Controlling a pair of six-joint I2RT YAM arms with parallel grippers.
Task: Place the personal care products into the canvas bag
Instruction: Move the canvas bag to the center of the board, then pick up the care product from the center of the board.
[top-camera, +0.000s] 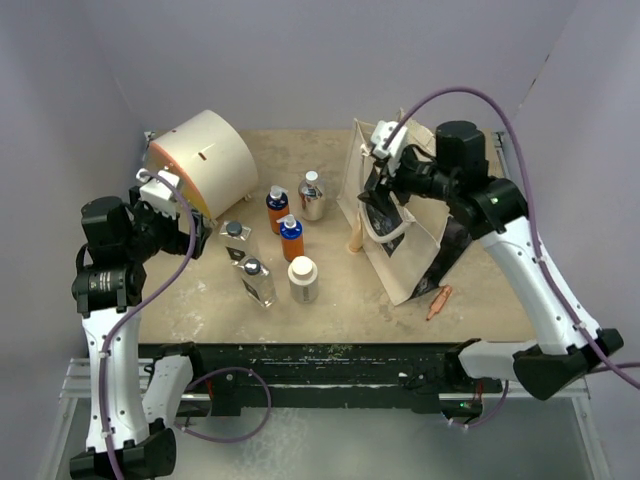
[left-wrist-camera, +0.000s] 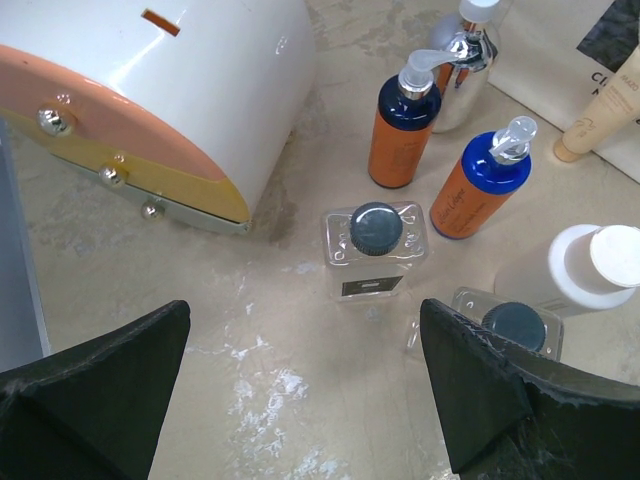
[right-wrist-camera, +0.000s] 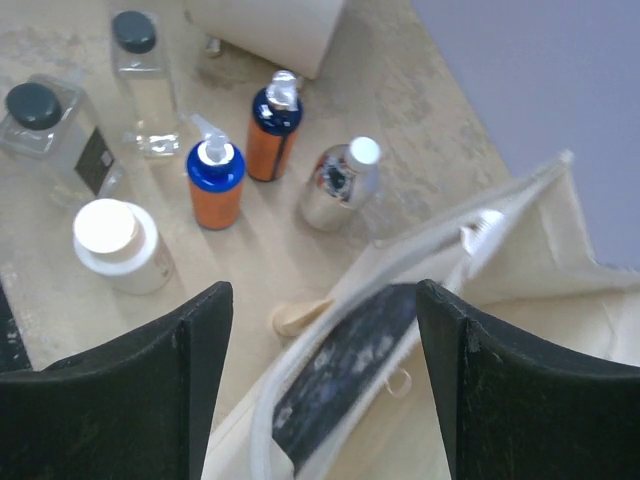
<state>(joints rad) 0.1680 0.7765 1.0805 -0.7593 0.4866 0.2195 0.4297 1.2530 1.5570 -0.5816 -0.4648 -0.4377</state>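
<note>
Showing white shells (top-camera: 108, 370) and black joints (top-camera: 103, 287) along both arms (top-camera: 545, 285), trailing purple cables (top-camera: 460, 91), ending in black wedge-shaped fingers (left-wrist-camera: 490, 390).

Bright, even light, soft shadows; right-wrist view slightly blurred.

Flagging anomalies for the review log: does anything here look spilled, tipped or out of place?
No spill; all six bottles stand upright. Two strays: a tan squeeze tube rests against the canvas bag, and a small orange stick lies by its near corner.
</note>
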